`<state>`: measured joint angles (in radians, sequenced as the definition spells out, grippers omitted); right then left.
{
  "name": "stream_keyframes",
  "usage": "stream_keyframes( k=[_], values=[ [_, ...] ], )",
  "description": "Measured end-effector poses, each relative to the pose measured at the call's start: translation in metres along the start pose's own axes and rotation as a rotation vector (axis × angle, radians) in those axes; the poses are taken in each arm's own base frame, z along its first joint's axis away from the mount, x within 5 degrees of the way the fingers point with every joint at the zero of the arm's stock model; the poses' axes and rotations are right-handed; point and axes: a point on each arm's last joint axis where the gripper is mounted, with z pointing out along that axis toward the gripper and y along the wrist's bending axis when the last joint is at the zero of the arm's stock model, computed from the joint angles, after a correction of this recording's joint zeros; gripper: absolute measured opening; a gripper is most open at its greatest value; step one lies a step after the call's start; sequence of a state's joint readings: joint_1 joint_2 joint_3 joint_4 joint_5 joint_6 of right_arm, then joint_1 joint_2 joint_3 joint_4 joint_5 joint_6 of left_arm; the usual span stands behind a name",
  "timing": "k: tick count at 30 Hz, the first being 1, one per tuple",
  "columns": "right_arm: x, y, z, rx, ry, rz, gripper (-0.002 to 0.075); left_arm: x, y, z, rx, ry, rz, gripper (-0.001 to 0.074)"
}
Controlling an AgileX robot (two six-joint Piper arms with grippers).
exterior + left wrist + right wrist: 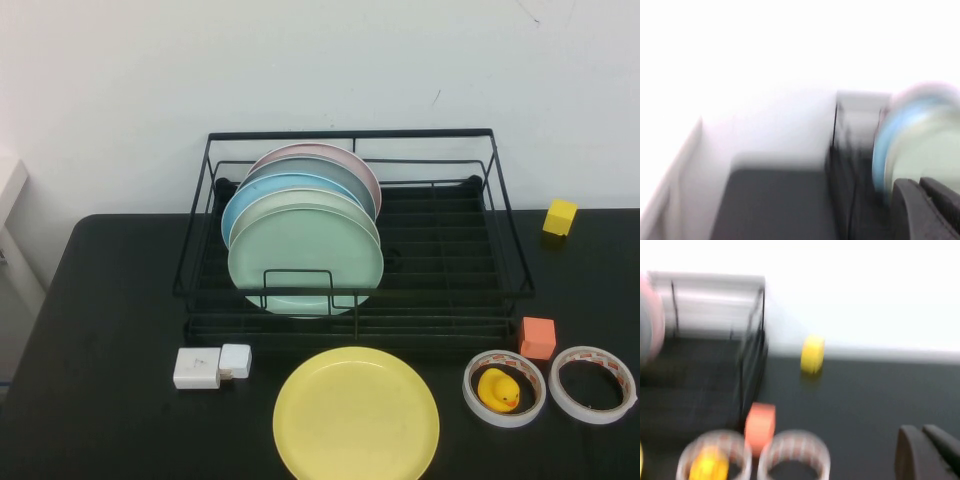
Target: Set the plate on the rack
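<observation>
A: Jaws? Both pressed together on nothing: the left gripper hangs in front of the plates in the rack's left part, the right gripper off its right end, beyond the orange block.

B: And the plate?

A: Flat on the table, just in front of the rack, untouched. The approach hasn't begun; next, I'd judge, an arm must open and catch its rim. Both arms sit raised, aimed forward.
</observation>
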<state>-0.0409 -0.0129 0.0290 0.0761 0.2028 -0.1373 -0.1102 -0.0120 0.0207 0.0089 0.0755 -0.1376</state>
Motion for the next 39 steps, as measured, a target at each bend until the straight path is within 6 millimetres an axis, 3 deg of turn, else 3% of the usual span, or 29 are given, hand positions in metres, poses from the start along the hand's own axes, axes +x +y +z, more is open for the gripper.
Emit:
stream_keyframes(
  k=[9, 13, 17, 22, 25, 29, 34, 37, 39],
  values=[
    [-0.047, -0.007, -0.013, 0.074, -0.547, 0.006, -0.0002, -0.053, -0.007, -0.017, 0.085, -0.618, 0.007, -0.0001],
    [-0.056, -0.008, -0.020, 0.092, -0.671, 0.004, -0.0002, -0.065, -0.009, -0.028, 0.111, -0.802, 0.007, -0.0001],
    [-0.057, -0.011, -0.021, 0.126, -0.676, 0.029, -0.0002, -0.070, -0.010, -0.033, 0.128, -0.874, -0.006, -0.0001],
    [-0.054, -0.015, -0.019, 0.135, -0.654, 0.143, -0.0002, -0.067, -0.012, -0.030, 0.162, -0.823, -0.043, -0.0001],
    [-0.056, -0.015, -0.019, 0.126, -0.632, 0.138, -0.0002, -0.063, -0.011, -0.022, 0.146, -0.667, -0.075, -0.0001],
    [-0.081, -0.012, -0.030, 0.100, -0.622, 0.091, -0.0002, -0.084, -0.011, -0.023, 0.088, -0.457, -0.083, -0.0001],
    [-0.114, -0.007, -0.042, 0.042, -0.524, 0.038, -0.0002, -0.121, -0.014, -0.033, 0.054, -0.374, -0.062, -0.0001],
    [-0.129, -0.004, -0.038, 0.001, -0.404, 0.024, -0.0002, -0.125, -0.014, -0.024, 0.022, -0.237, -0.043, -0.0001],
    [-0.135, -0.002, -0.030, -0.032, -0.288, 0.017, -0.0002, -0.118, -0.012, -0.013, -0.006, -0.096, -0.034, -0.0001]
  ],
)
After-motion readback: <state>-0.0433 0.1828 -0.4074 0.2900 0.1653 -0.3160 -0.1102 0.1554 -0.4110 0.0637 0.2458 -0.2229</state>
